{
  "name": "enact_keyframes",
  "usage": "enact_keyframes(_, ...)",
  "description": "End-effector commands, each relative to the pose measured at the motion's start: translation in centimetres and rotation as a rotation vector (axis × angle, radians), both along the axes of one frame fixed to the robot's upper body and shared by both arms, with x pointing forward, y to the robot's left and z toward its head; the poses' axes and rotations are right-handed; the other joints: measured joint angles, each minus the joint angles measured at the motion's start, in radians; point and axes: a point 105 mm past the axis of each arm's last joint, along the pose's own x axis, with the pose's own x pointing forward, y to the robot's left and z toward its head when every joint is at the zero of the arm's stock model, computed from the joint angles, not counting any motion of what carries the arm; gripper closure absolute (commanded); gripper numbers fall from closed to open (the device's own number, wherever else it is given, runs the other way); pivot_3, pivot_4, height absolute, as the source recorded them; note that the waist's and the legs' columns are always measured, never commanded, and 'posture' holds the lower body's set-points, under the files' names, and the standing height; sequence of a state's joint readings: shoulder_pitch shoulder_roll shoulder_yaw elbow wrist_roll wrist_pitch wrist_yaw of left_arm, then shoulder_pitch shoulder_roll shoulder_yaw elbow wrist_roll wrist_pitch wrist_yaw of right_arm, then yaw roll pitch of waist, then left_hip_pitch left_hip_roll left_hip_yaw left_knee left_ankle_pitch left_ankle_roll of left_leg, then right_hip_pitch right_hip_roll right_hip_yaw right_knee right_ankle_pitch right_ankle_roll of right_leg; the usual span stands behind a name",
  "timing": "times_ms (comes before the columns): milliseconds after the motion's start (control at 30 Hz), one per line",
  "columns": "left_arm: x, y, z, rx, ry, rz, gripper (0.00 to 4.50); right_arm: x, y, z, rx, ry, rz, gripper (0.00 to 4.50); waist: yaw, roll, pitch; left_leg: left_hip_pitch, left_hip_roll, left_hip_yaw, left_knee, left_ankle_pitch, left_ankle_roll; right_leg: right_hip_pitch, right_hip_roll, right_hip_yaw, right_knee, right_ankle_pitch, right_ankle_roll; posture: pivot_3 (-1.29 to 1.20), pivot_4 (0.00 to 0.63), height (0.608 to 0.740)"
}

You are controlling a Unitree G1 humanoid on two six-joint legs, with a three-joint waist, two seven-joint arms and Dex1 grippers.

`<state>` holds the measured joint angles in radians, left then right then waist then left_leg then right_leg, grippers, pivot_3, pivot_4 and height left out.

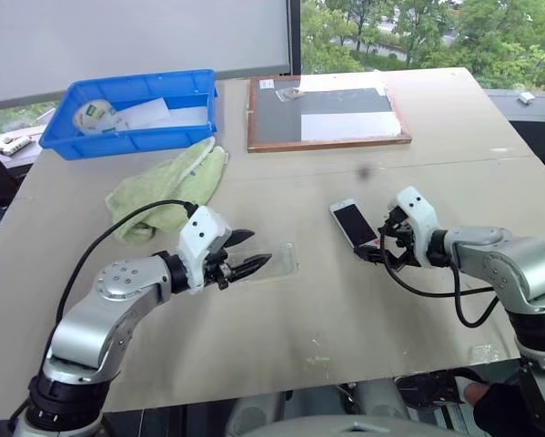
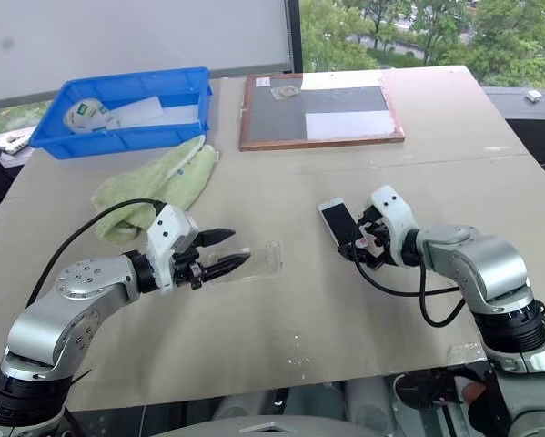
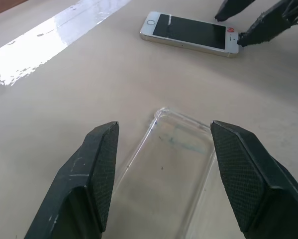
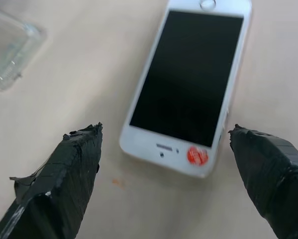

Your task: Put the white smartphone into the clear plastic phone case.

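Observation:
The white smartphone (image 1: 354, 223) lies flat and screen-up on the tan table, right of centre. My right gripper (image 1: 378, 238) is open just at its near end, a finger on either side of the phone's (image 4: 188, 79) bottom edge without closing on it. The clear plastic phone case (image 1: 278, 260) lies flat to the phone's left. My left gripper (image 1: 251, 252) is open over the case's near end; in the left wrist view the case (image 3: 173, 169) sits between the two fingers (image 3: 96, 169), and I cannot tell whether they touch it.
A blue bin (image 1: 145, 91) holding a tape roll and plastic stands at the back left. A green cloth (image 1: 167, 187) lies in front of it. A wood-framed dark board (image 1: 327, 114) lies at the back centre. The table's front edge runs close below both arms.

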<state>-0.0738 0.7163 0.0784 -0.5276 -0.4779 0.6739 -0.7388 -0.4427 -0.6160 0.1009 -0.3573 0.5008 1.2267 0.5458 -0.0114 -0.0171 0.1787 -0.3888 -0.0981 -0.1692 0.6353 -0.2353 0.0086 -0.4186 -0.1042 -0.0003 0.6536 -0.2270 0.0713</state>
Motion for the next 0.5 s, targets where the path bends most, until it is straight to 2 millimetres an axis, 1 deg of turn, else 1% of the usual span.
enact_keyframes(33, -0.2, -0.3, 1.1, -0.006, -0.043, -0.014, 1.49, -0.1, 0.2, 0.3, -0.005, -0.025, 0.005, 0.06, -0.001, 0.0, 0.0, 0.0, 0.0, 0.0, 0.0, 0.0, 0.0, 0.0, 0.0, 0.0, 0.0, 0.0, 0.0, 0.0, 0.15, 0.74)
enact_keyframes(100, -0.1, -0.3, 1.1, -0.006, -0.043, -0.015, 1.49, -0.7, 0.9, -0.2, 0.002, -0.002, 0.049, 0.06, 0.0, 0.0, 0.0, 0.0, 0.0, 0.0, 0.0, 0.0, 0.0, 0.0, 0.0, 0.0, 0.0, 0.0, 0.0, 0.0, 0.15, 0.74)
enact_keyframes(167, -0.1, -0.3, 1.1, -0.008, -0.042, -0.016, 1.49, -1.6, 2.3, -0.1, 0.058, 0.03, 0.119, 0.06, -0.001, 0.0, 0.0, 0.0, 0.0, 0.0, 0.0, 0.0, 0.0, 0.0, 0.0, 0.0, 0.0, 0.0, 0.0, 0.0, 0.15, 0.74)
enact_keyframes(233, -0.1, -0.3, 1.1, -0.01, -0.041, -0.017, 1.49, -3.2, 4.4, 1.0, 0.197, 0.075, 0.241, 0.06, -0.003, 0.0, 0.0, 0.0, 0.001, 0.0, 0.0, 0.0, 0.0, 0.0, 0.0, 0.0, 0.0, 0.0, 0.0, 0.0, 0.15, 0.74)
enact_keyframes(267, -0.1, -0.3, 1.1, -0.011, -0.041, -0.017, 1.49, -3.8, 5.1, 1.5, 0.252, 0.095, 0.288, 0.06, -0.004, 0.0, 0.0, 0.0, 0.001, 0.0, 0.0, 0.0, 0.0, 0.0, 0.001, 0.0, 0.0, 0.0, 0.0, 0.0, 0.15, 0.74)
enact_keyframes(300, 0.0, -0.3, 1.1, -0.009, -0.042, -0.018, 1.49, -4.3, 5.5, 1.9, 0.271, 0.091, 0.331, 0.06, -0.004, 0.0, 0.0, 0.0, 0.001, 0.0, 0.0, 0.0, 0.0, 0.0, 0.001, 0.0, 0.0, 0.0, 0.0, 0.0, 0.15, 0.74)
enact_keyframes(400, 0.1, -0.1, 1.2, -0.012, -0.045, -0.01, 1.49, -4.7, 5.6, 2.1, 0.243, 0.05, 0.382, 0.06, 0.001, 0.001, 0.001, 0.0, 0.0, 0.0, 0.0, 0.0, 0.0, 0.0, 0.001, 0.0, 0.0, 0.0, 0.0, 0.0, 0.15, 0.74)
enact_keyframes(500, 0.0, 0.2, 1.2, -0.012, -0.044, 0.006, 1.49, -3.6, 5.1, 2.9, 0.267, -0.026, 0.333, 0.06, 0.004, 0.001, 0.001, -0.001, 0.0, -0.001, 0.001, 0.0, 0.0, 0.0, 0.0, 0.0, -0.002, 0.0, 0.001, 0.0, 0.15, 0.74)
